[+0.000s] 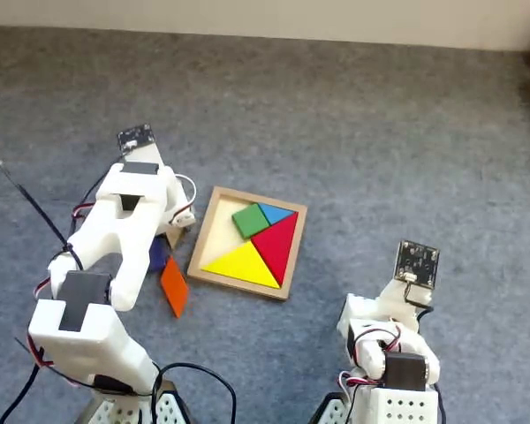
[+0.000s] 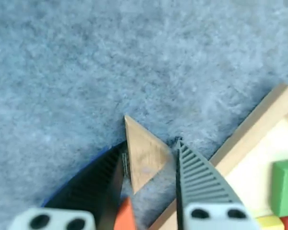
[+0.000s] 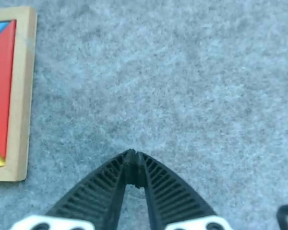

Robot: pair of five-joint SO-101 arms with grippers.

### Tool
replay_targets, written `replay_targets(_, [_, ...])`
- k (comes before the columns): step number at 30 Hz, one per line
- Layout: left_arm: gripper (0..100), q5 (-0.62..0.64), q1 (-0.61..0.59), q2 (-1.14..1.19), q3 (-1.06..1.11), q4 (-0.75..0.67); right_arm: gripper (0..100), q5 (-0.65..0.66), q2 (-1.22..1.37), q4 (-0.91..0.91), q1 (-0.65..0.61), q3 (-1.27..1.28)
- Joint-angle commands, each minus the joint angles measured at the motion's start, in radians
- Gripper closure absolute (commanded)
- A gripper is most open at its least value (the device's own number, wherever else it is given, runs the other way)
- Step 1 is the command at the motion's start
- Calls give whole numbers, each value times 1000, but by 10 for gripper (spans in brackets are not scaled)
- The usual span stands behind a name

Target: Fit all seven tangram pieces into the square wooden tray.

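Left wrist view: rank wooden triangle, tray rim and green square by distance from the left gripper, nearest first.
1. wooden triangle: lies on the carpet, between the fingers of the left gripper.
2. tray rim: just outside one finger.
3. green square: inside the tray, past the rim.

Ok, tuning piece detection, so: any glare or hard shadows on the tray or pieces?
High view: even light, no glare on the tray or orange piece. Left wrist view: plain wooden triangle evenly lit. Right wrist view: tray rim glare-free, no hard shadows.
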Motion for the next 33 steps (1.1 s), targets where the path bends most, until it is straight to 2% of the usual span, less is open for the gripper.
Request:
replay_targets(1, [892, -86, -12, -42, -47, 14, 992, -8, -24, 4, 10, 147])
replay_targets(10, [892, -311, 16, -153, -24, 12, 992, -8, -24, 4, 10, 147])
replay_targets(18, [892, -463, 165, -166, -18, 8, 992, -8, -22, 5, -2, 148])
replay_targets(23, [892, -559, 228, -160, -19, 8, 992, -12, -22, 5, -65, 147])
replay_targets(33, [870, -589, 300, -157, -19, 6, 992, -11, -22, 5, -85, 147])
